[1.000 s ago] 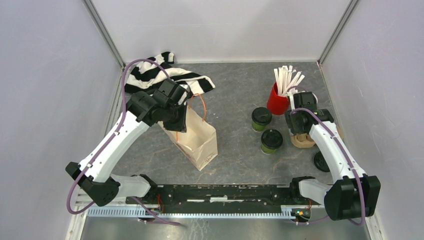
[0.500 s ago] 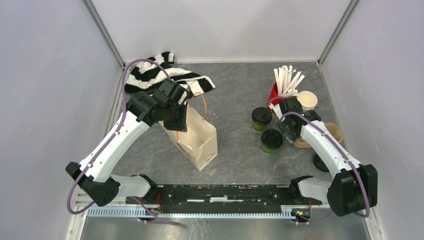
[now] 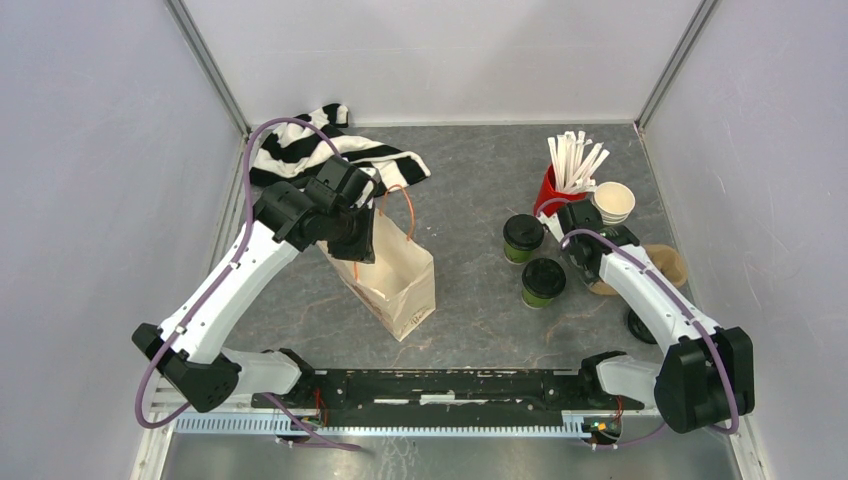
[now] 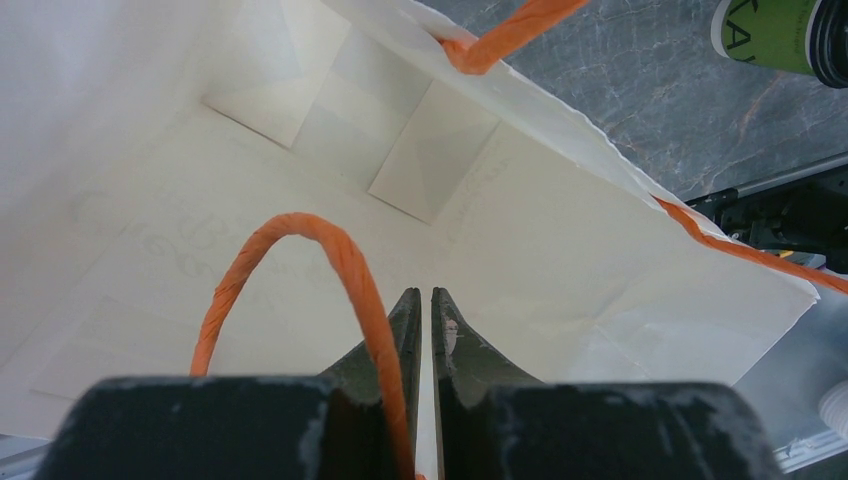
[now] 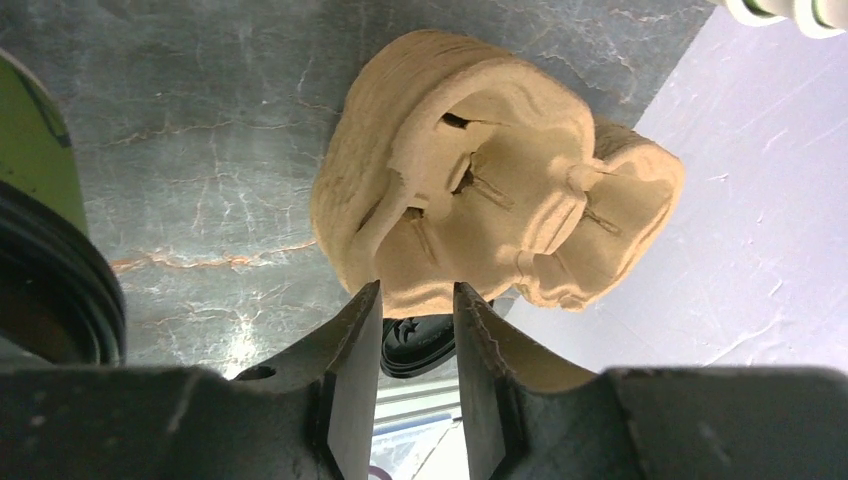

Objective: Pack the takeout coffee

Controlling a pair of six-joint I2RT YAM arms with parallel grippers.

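Note:
Two green cups with black lids stand right of centre, one behind (image 3: 522,238) and one in front (image 3: 543,281). A white paper bag (image 3: 397,282) with orange handles stands open at centre left. My left gripper (image 3: 354,240) is shut over the bag's opening; in the left wrist view (image 4: 420,292) an orange handle (image 4: 345,265) loops across the jaws. My right gripper (image 3: 592,272) is slightly open right of the front cup, its tips (image 5: 417,288) at the near edge of a tan pulp cup carrier (image 5: 480,190). That cup's side (image 5: 30,150) shows at left.
A red cup of white sticks (image 3: 556,195) and stacked lidless cups (image 3: 613,203) stand at the back right. The pulp carrier (image 3: 660,265) lies by the right wall, with a loose black lid (image 3: 640,325) in front of it. A striped cloth (image 3: 320,150) lies behind the bag.
My right arm has swung left, uncovering the lidless cups. The left arm and the bag have not moved.

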